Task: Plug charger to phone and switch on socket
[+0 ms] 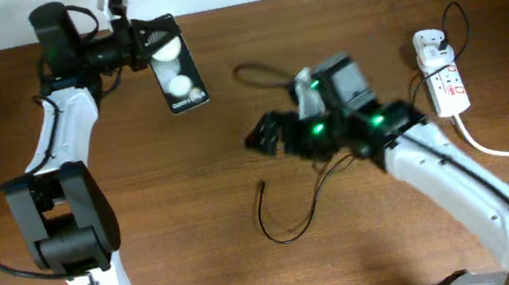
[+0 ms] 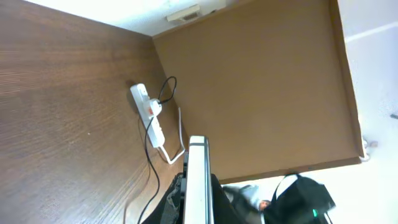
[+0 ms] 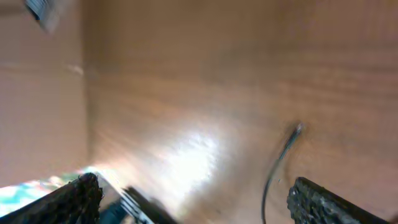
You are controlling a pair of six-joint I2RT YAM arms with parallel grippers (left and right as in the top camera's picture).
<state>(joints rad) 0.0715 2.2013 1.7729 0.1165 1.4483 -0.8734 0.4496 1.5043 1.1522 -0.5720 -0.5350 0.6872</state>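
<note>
Overhead, glossy black phone point(image 1: 182, 77), pale circles pictured on its face

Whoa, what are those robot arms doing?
The left tool grips the phone by one end. The right tool is open near the charger, whose plug tip lies loose on the table, not in the phone yet. The socket sits off to the side, with no tool on it.
</note>
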